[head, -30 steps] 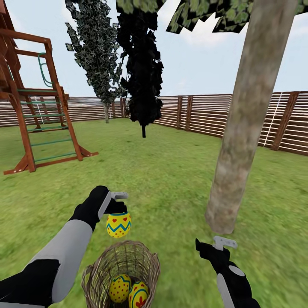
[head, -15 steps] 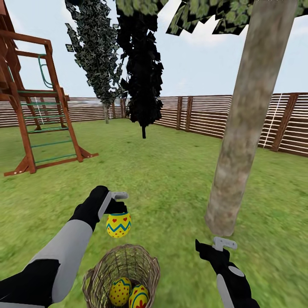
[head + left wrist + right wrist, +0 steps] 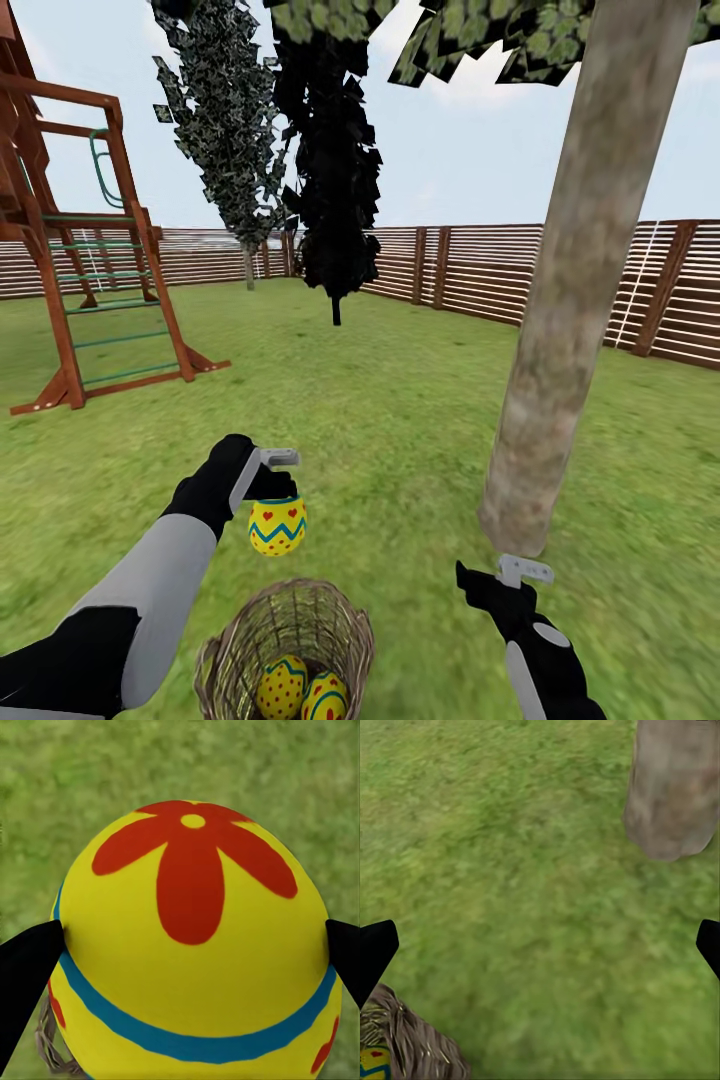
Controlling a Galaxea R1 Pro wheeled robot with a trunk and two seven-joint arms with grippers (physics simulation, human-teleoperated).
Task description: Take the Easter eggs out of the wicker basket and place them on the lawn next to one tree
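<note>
1. Grass runs everywhere underfoot, a mottled green lawn (image 3: pixel 400 420) with no near edge in sight and a slatted wooden fence (image 3: pixel 470 270) closing its far side.
2. Nearest me, the wicker basket (image 3: pixel 285 640) stands on the lawn with two Easter eggs (image 3: pixel 302 690) side by side in its bottom.
3. My left claw (image 3: pixel 272 488) hangs just above the basket's far rim, clamped on the third egg (image 3: pixel 277 526). From the left wrist, the black fingers (image 3: pixel 26 975) press its two flanks at the widest part, flower mark (image 3: pixel 191 870) facing the camera.
4. I judge the egg light, hard and smooth. With a curved shell it could squirt out of a pinch taken off-centre, so a hold across the widest part looks right, and the same would suit the other two.
5. My right claw (image 3: pixel 515 572) hovers empty, fingers spread, over bare grass near the foot of the tree.
6. The tree (image 3: pixel 560 330), with its thick leaning grey-beige trunk, stands just past that claw, near the basket.
7. Farther off stand a dark thin-trunked tree (image 3: pixel 335 150) and a wooden playset (image 3: pixel 90 260), well apart.
</note>
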